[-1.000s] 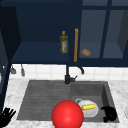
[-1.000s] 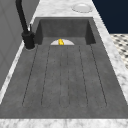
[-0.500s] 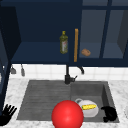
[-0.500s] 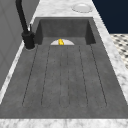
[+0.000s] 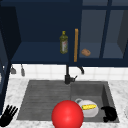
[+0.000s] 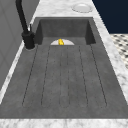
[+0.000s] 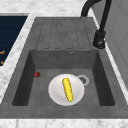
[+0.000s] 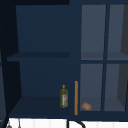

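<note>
The right hand [image 5: 109, 113], fingers curled and holding nothing, hovers at the basin's right, just beside the plate [image 5: 88, 113] carrying corn [image 5: 89, 107]. The left hand [image 5: 8, 116] hangs spread open over the near-left counter [image 5: 15, 123].

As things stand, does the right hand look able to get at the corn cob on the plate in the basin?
Probably yes. The right hand hangs at the basin's right edge beside the plate, and nothing lies between it and the corn cob, which rests uncovered.

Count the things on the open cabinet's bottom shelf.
2: an olive oil bottle standing left of the orange door handle, and a small brown lump right of it. More may be hidden behind the door frame.
</note>
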Tool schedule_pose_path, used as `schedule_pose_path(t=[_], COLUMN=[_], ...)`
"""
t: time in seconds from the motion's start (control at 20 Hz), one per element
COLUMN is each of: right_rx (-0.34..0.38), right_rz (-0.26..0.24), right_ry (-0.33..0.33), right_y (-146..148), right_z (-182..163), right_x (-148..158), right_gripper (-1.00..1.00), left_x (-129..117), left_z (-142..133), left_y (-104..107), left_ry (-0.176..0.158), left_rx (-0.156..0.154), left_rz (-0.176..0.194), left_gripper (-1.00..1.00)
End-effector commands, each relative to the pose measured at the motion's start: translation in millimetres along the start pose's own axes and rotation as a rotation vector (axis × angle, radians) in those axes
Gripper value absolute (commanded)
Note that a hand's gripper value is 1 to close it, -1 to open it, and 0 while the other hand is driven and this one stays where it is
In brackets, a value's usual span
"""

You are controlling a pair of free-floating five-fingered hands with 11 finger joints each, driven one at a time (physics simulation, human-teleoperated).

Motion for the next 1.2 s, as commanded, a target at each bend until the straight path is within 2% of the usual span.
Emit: schedule_pose_path(t=[0.0, 0.25, 0.75, 1.05, 1.15], right_rx=[0.000, 0.000, 0.000, 0.000, 0.000], right_rz=[0.000, 0.000, 0.000, 0.000, 0.000], right_ry=[0.000, 0.000, 0.000, 0.000, 0.000], right_y=[0.0, 0.0, 0.0, 0.0, 0.0], right_z=[0.0, 0.0, 0.0, 0.0, 0.0], right_x=[0.0, 0.0, 0.0, 0.0, 0.0], right_gripper=[0.00, 0.00, 0.00, 0.00, 0.00], left_x=[-4.5, -7.6, -13.8, -14.7, -14.7], left_z=[-8.4, -14.3, -24.5, -26.1, -26.2], left_y=[-0.3, 0.6, -1.1, -2.8, -3.7], left_ry=[0.041, 0.018, 0.007, -0.013, -0.005], left_rx=[0.122, 0.119, 0.120, 0.115, 0.112], left_rz=[0.076, 0.116, 0.198, 0.250, 0.271], left_gripper=[-1.00, -1.00, -1.00, -1.00, -1.00])
